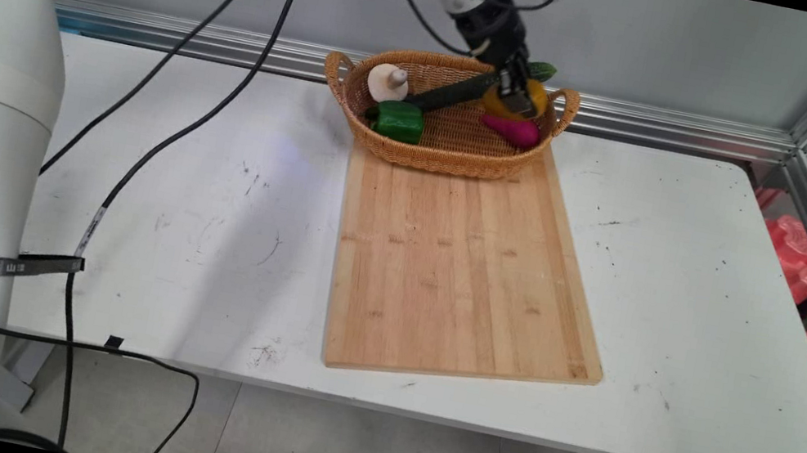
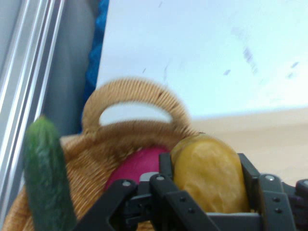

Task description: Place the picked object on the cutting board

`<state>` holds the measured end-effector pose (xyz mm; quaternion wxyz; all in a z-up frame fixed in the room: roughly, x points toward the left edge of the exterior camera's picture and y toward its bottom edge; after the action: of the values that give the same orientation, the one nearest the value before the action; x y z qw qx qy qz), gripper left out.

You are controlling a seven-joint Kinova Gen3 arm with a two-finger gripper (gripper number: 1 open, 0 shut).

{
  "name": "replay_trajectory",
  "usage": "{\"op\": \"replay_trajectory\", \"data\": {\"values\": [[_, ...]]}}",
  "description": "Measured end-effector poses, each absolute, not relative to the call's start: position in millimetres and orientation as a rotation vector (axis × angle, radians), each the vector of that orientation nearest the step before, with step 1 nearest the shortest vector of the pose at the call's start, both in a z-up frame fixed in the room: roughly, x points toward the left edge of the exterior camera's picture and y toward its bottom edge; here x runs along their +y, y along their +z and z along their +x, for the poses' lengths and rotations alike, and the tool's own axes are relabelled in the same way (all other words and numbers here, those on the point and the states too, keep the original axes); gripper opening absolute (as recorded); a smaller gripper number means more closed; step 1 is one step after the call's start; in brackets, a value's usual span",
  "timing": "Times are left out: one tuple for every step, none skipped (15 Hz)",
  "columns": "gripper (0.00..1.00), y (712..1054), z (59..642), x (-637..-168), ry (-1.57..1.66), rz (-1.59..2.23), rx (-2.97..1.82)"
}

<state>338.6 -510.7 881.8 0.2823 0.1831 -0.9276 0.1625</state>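
My gripper (image 1: pixel 516 97) hangs over the right end of a wicker basket (image 1: pixel 458 155) and is shut on a yellow-orange vegetable (image 1: pixel 533 96), seen close between the fingers in the hand view (image 2: pixel 208 174). A magenta vegetable (image 1: pixel 512 129) lies in the basket just below it (image 2: pixel 137 166). A dark green cucumber (image 2: pixel 47 178) leans on the basket's rim (image 1: pixel 542 71). A green pepper (image 1: pixel 399 120), a white mushroom-like piece (image 1: pixel 387 81) and a long dark green vegetable (image 1: pixel 447 95) lie in the basket's left half.
A bamboo cutting board (image 1: pixel 459 265) lies on the white table (image 1: pixel 688 310), its far edge under the basket. Black cables (image 1: pixel 161 142) hang from the arm across the table's left side. A metal rail (image 1: pixel 678 127) runs along the wall behind.
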Motion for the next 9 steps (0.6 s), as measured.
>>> {"op": "replay_trajectory", "data": {"values": [[0.0, 891.4, 330.6, -503.6, 0.423, 0.495, -2.474], [0.0, 899.4, 323.7, -495.2, 0.408, 0.501, -2.467], [0.0, 905.2, 317.5, -487.5, 0.393, 0.507, -2.462], [0.0, 910.5, 311.3, -477.5, 0.376, 0.514, -2.458], [0.0, 914.4, 305.6, -466.5, 0.361, 0.518, -2.456], [0.0, 916.5, 300.5, -456.5, 0.347, 0.52, -2.454], [0.0, 917.4, 294.3, -443.7, 0.33, 0.519, -2.456], [0.0, 916.8, 287.9, -430.0, 0.312, 0.514, -2.46], [0.0, 914.9, 283.1, -417.7, 0.297, 0.508, -2.464]]}}
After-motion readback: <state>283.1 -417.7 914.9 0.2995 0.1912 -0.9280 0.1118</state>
